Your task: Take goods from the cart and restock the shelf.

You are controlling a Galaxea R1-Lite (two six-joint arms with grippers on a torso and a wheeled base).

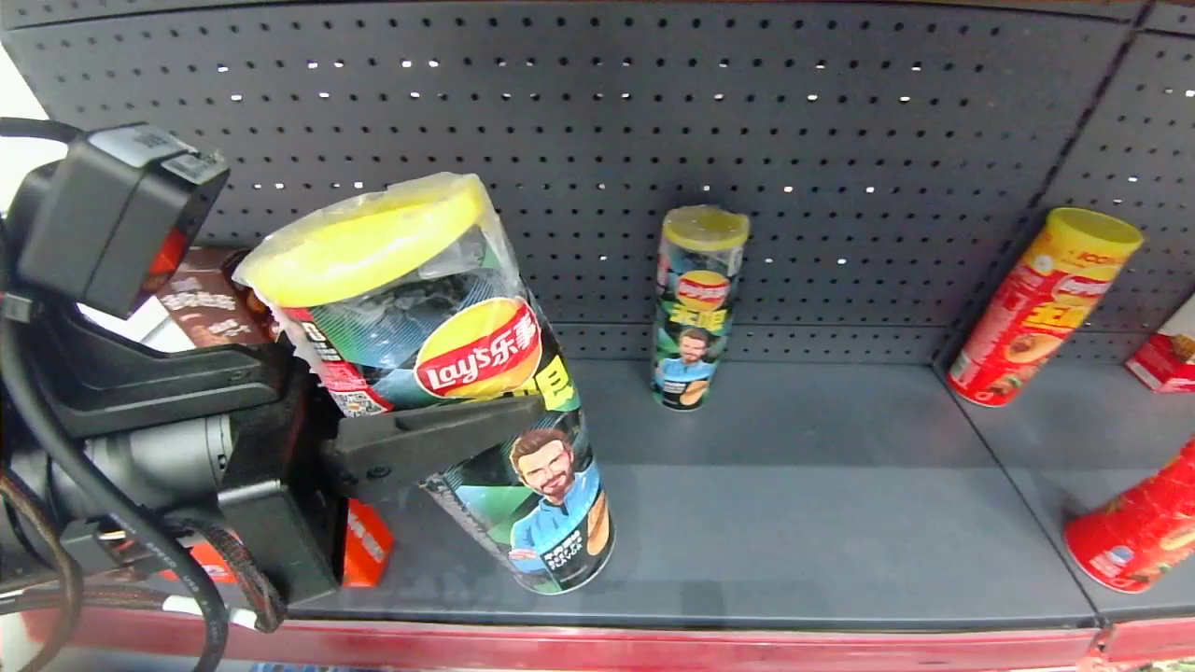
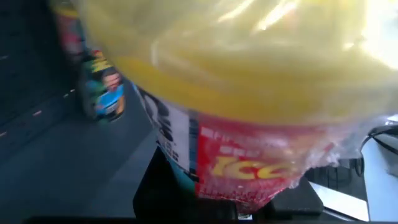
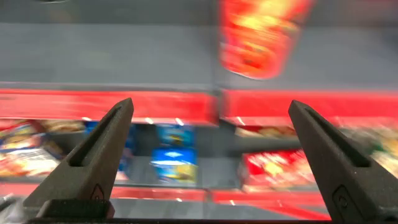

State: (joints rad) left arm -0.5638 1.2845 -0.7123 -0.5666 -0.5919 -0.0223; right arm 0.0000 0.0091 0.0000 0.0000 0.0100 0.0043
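My left gripper [image 1: 420, 411] is shut on a tall chip can [image 1: 448, 373] with a yellow lid and a green and blue label. The can tilts left, and its base is low over the front left of the grey shelf [image 1: 794, 523]. Up close in the left wrist view, its lid and red label band [image 2: 249, 124] show. A matching can [image 1: 698, 308] [image 2: 102, 93] stands upright at the back of the shelf. My right gripper [image 3: 214, 168] is open with nothing between its fingers, facing the shelf's red front edge [image 3: 155, 102].
A red chip can [image 1: 1041, 308] stands by the pegboard at the right, and another red can [image 1: 1134, 541] [image 3: 258, 37] stands near the front right. A red-white box [image 1: 1167, 359] sits far right. A brown box [image 1: 210, 308] and an orange box [image 1: 366, 546] sit beside the left arm. Packaged goods [image 3: 174, 162] fill a lower shelf.
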